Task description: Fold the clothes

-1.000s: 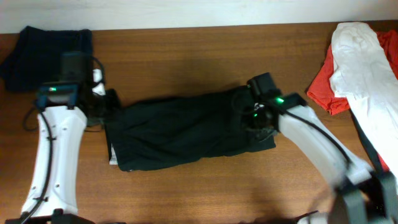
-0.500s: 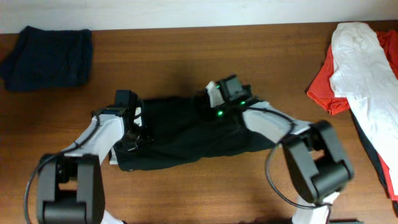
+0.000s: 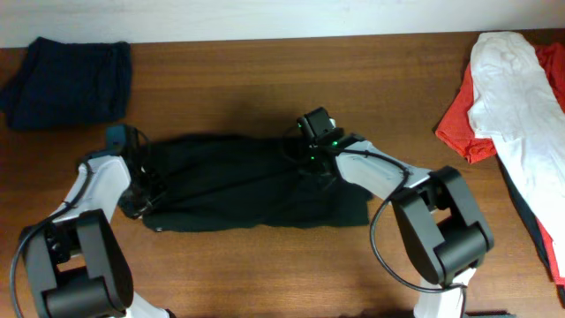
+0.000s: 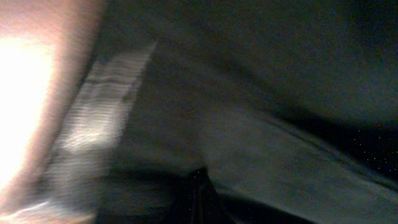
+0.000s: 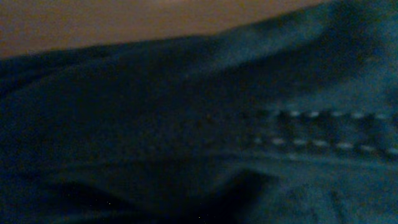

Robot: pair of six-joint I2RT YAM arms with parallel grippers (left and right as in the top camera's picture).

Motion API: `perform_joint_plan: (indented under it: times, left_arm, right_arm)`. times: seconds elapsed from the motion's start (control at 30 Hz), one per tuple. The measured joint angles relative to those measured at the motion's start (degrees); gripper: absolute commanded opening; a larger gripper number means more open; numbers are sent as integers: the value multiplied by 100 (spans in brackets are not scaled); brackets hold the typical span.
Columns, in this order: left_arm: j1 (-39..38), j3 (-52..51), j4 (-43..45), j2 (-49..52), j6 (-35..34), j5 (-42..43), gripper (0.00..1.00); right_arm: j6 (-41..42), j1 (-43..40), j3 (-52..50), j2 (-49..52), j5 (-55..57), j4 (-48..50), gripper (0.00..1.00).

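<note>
The clothes (image 3: 256, 185), a large black wrinkled garment, lie spread across the middle of the wooden table (image 3: 265, 79). My left gripper (image 3: 141, 181) is at the garment's left edge. In the left wrist view the black fabric (image 4: 261, 93) fills the frame, with its light grey inner band (image 4: 99, 106) at the left. A fold rises to my jaws (image 4: 199, 190), which look shut on it. My right gripper (image 3: 307, 152) is low on the garment's upper middle edge. The right wrist view shows mostly dark stitched fabric (image 5: 155, 112); its fingers are hidden.
A folded navy garment (image 3: 71, 79) lies at the back left corner. A white garment (image 3: 508, 79) lies over a red one (image 3: 455, 124) at the right edge. Bare wood shows along the front of the table.
My left gripper has moved left, and the garment's left edge has come with it. The whole garment now lies further left and flatter. My right gripper has shifted slightly left and down.
</note>
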Motion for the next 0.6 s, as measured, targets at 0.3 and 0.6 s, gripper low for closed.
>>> perform_joint_plan:
  times: [0.3,0.6]
  left_arm:
    - [-811,621,125,-1604,271,24,0]
    - [-1891,623,1036,341,667,1121,0]
  right_arm:
    - [111,68,-144,-2031,354,0,24]
    - [-778,264,-149,-236,-2039,1121,14]
